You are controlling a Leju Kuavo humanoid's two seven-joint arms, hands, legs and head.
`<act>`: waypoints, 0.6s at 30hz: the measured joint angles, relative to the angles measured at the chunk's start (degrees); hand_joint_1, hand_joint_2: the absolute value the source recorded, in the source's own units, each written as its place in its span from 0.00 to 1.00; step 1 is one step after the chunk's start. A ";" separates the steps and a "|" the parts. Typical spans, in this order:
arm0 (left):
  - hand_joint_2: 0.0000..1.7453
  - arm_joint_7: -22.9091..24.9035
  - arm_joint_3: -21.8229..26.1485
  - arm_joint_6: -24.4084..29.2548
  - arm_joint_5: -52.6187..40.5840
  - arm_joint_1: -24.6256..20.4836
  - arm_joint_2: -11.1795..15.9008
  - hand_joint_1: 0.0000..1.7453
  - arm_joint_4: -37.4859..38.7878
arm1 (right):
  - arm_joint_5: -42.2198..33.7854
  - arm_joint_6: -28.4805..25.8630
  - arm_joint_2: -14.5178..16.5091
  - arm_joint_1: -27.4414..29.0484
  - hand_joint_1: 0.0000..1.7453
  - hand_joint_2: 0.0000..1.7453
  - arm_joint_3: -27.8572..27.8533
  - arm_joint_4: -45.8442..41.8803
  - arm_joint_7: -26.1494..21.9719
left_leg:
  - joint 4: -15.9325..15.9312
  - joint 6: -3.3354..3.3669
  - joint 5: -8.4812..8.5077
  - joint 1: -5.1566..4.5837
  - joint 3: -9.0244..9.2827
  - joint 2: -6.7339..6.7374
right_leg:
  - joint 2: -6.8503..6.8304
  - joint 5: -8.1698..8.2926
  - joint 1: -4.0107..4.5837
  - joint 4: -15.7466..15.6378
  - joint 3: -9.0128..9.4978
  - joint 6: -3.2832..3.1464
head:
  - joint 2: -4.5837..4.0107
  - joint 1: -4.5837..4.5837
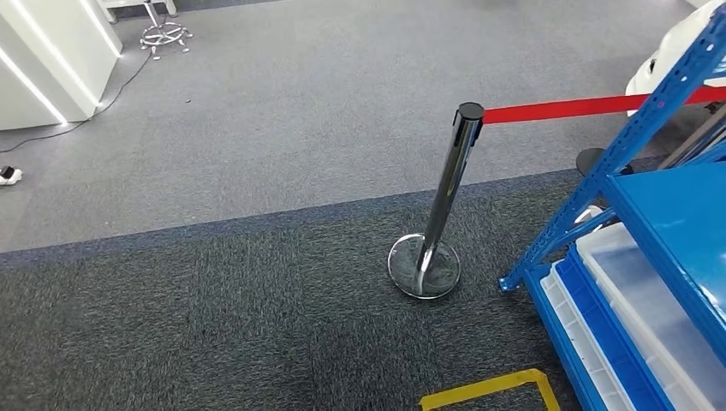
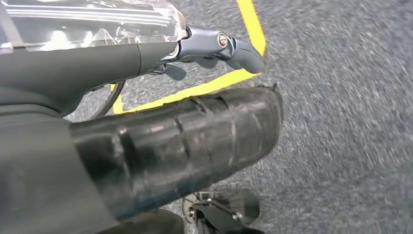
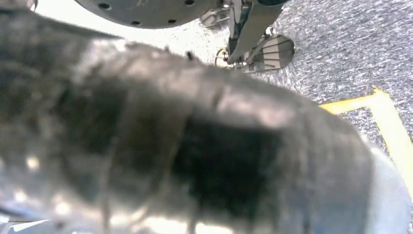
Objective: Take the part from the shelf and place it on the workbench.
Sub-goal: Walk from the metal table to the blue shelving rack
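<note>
A blue metal shelf point(image 1: 655, 116) stands at the right edge of the head view, with a blue top board point(image 1: 685, 223) and clear lidded bins point(image 1: 651, 295) on its lowest level. My left hand point(image 2: 146, 122) hangs over the grey carpet. Its thick dark ribbed thumb point(image 2: 204, 136) lies apart from its grey fingers point(image 2: 238, 51), and only floor shows between them. My right hand point(image 3: 195, 146) is a blurred dark ribbed mass close to the lens, and its fingers cannot be made out.
A chrome stanchion point(image 1: 445, 193) with a red belt point(image 1: 582, 107) stands just left of the shelf. Yellow floor tape point(image 1: 492, 387) marks a box near my feet. A white cabinet point(image 1: 51, 60) and a chair base point(image 1: 164, 34) are far left.
</note>
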 joint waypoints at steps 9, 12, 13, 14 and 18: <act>0.00 0.00 0.08 0.10 0.01 0.36 0.04 0.00 0.00 | 0.46 0.00 0.14 -0.02 0.00 0.00 0.00 0.05 0.22 | -8.44 1.30 7.12 -0.18 1.59 -5.09 | 5.97 -0.18 0.08 0.68 -0.32 0.88 | 0.00 0.02; 0.00 -0.01 0.09 0.10 0.03 0.09 0.00 0.00 0.00 | 0.49 -0.01 0.15 0.24 0.00 0.00 -0.01 0.11 0.22 | -9.43 2.10 7.67 -0.09 2.07 -3.47 | 5.62 -0.47 -0.05 1.14 -0.81 1.93 | 0.00 0.06; 0.00 -0.01 0.09 0.10 0.04 0.14 -0.02 0.00 0.00 | 0.50 -0.01 0.15 0.24 0.00 0.00 -0.02 0.13 0.22 | -9.84 2.48 7.93 0.01 2.20 -2.77 | 4.28 -1.55 0.06 2.68 -1.55 2.14 | 0.00 0.13; 0.00 -0.01 0.10 0.10 0.04 0.24 -0.04 0.00 0.00 | 0.50 -0.01 0.15 0.18 0.00 0.00 -0.02 0.13 0.22 | -10.11 2.78 8.08 0.05 2.28 -2.01 | 2.68 -3.23 0.11 5.41 -2.82 2.28 | 0.00 0.18; 0.00 -0.01 0.11 0.10 0.03 0.47 -0.04 0.00 0.00 | 0.50 -0.01 0.15 0.10 0.00 0.00 -0.02 0.13 0.23 | -10.11 3.09 7.83 -0.27 2.33 0.98 | 0.43 -7.43 -0.11 16.33 -8.10 2.94 | 0.00 0.24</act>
